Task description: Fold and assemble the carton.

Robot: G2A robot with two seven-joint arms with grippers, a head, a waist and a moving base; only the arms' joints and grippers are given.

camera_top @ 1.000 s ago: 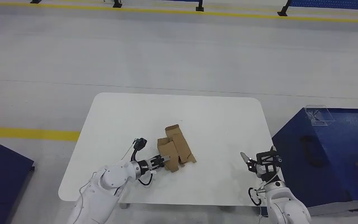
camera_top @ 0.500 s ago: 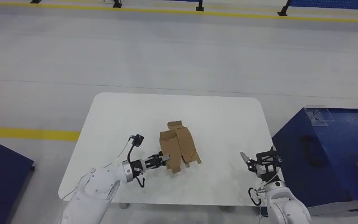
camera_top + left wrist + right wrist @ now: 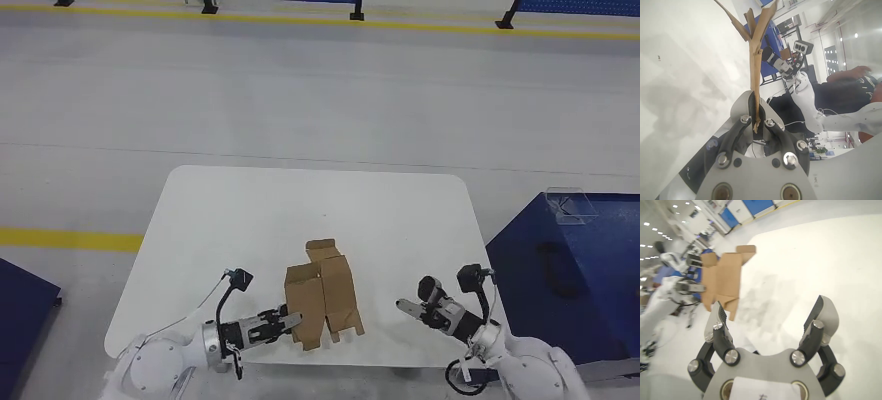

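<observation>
- Top view: the flattened brown carton [image 3: 322,300] is near the front edge of the bench [image 3: 250,220], about mid-width.
- The left hand [image 3: 285,323] is on its near-left corner. The right hand [image 3: 408,307] is near its right side, not touching.
- There's open bench behind and to both sides. The front edge is close, so there's little room toward the robot. A blue bin [image 3: 570,270] stands off the right end.
- Left wrist view: the left hand [image 3: 755,98] is clamped on the carton [image 3: 755,62] edge, with its pads [image 3: 751,102] tight on the cardboard. The panel runs away edge-on and the flaps splay at the far end.
- My read is that this is an anchor grip, holding one side fixed so the other side can be pulled.
- Right wrist view: the right hand [image 3: 771,304] has its fingers spread wide with nothing between them, and it points at the carton [image 3: 725,279].
- The carton looks tipped up, with a shadow on the bench [image 3: 810,256] beside it. Its lower flap is just beside one fingertip [image 3: 718,308].
- It's probably staged to take the free side and open the sleeve, and the approach path looks unobstructed.
</observation>
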